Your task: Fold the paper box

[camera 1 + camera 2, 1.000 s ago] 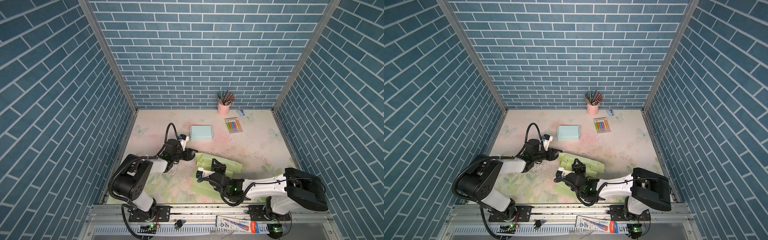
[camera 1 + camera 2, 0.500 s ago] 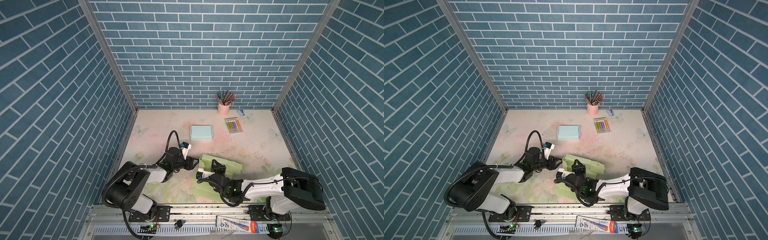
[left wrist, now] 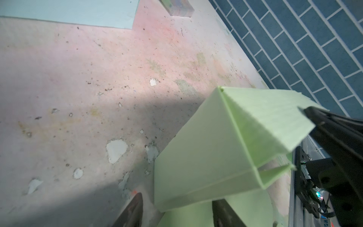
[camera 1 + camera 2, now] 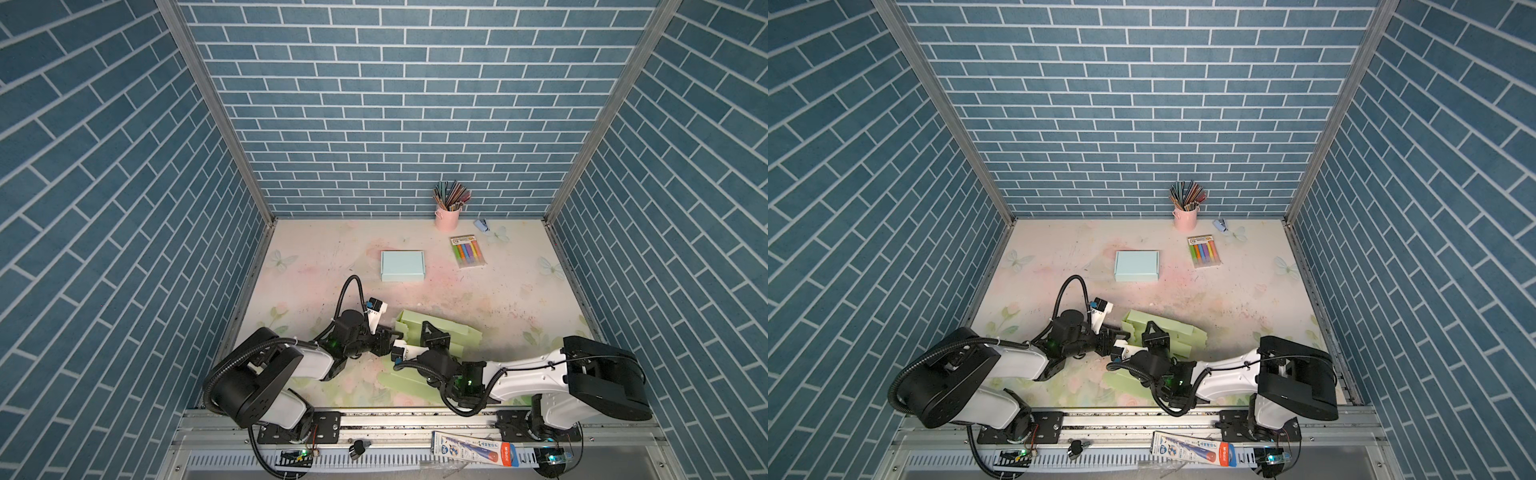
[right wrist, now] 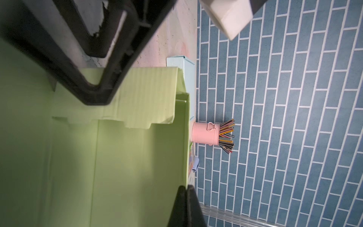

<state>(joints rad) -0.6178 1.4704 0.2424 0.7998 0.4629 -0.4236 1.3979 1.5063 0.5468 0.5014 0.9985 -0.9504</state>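
Note:
The green paper box point(image 4: 455, 332) point(image 4: 1179, 332) lies partly folded near the table's front middle, with its far wall raised. My left gripper point(image 4: 387, 337) point(image 4: 1113, 334) is at the box's left end, low over the table. In the left wrist view this gripper point(image 3: 177, 198) is open, and the corner of the box point(image 3: 206, 157) sits between its fingers point(image 3: 135, 204). My right gripper point(image 4: 430, 326) point(image 4: 1151, 328) reaches over the box from the front. It is shut point(image 5: 185, 186) on the thin edge of the raised green wall point(image 5: 137, 157).
A closed light-blue box point(image 4: 402, 266) lies behind the left gripper. A pink cup of pencils point(image 4: 447, 214), a pack of markers point(image 4: 468, 251) and a small blue clip point(image 4: 482, 225) are at the back right. A boxed pen point(image 4: 473, 449) rests on the front rail.
My left gripper has come toward the front and in against the box's left end, with its jaws a little wider. The right gripper has kept its hold and barely moved.

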